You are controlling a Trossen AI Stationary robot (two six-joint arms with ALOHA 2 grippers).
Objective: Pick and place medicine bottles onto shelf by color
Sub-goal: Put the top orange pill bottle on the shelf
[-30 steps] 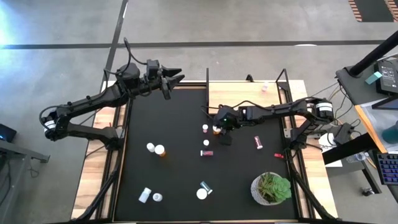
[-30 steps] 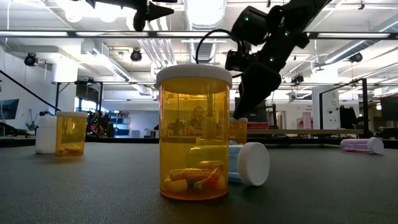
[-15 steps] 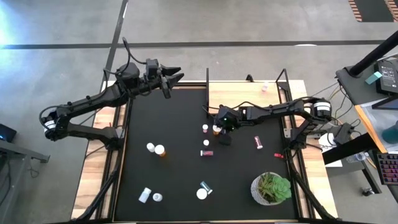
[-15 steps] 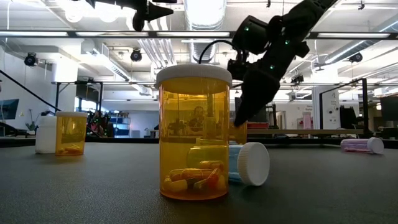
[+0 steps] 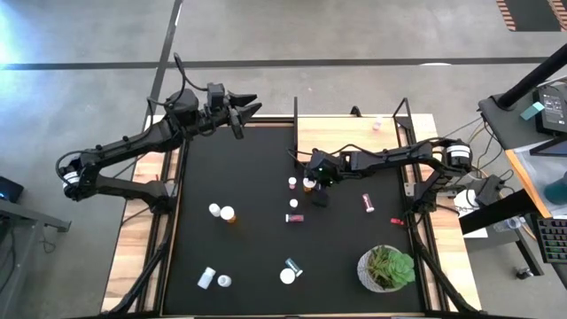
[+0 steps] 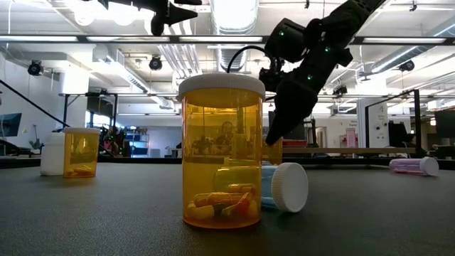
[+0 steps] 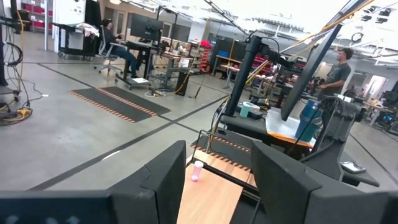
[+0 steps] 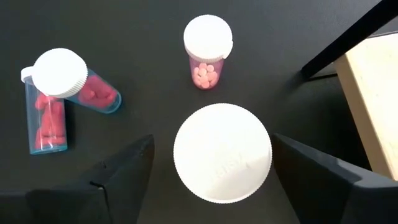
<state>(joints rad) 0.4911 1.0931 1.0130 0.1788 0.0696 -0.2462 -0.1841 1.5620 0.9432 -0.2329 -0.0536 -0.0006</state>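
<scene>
step: reaching for orange bottle [image 8: 222,152] | my right gripper [image 8: 211,168] spread above its cap | next: descend, clamp

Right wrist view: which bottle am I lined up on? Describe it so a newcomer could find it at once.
On the black mat, near its middle and close to the shelf, the right gripper hangs open over one upright medicine bottle. Its white cap looks far larger than the upright pink bottle and the two lying red-pill bottles nearby.
</scene>
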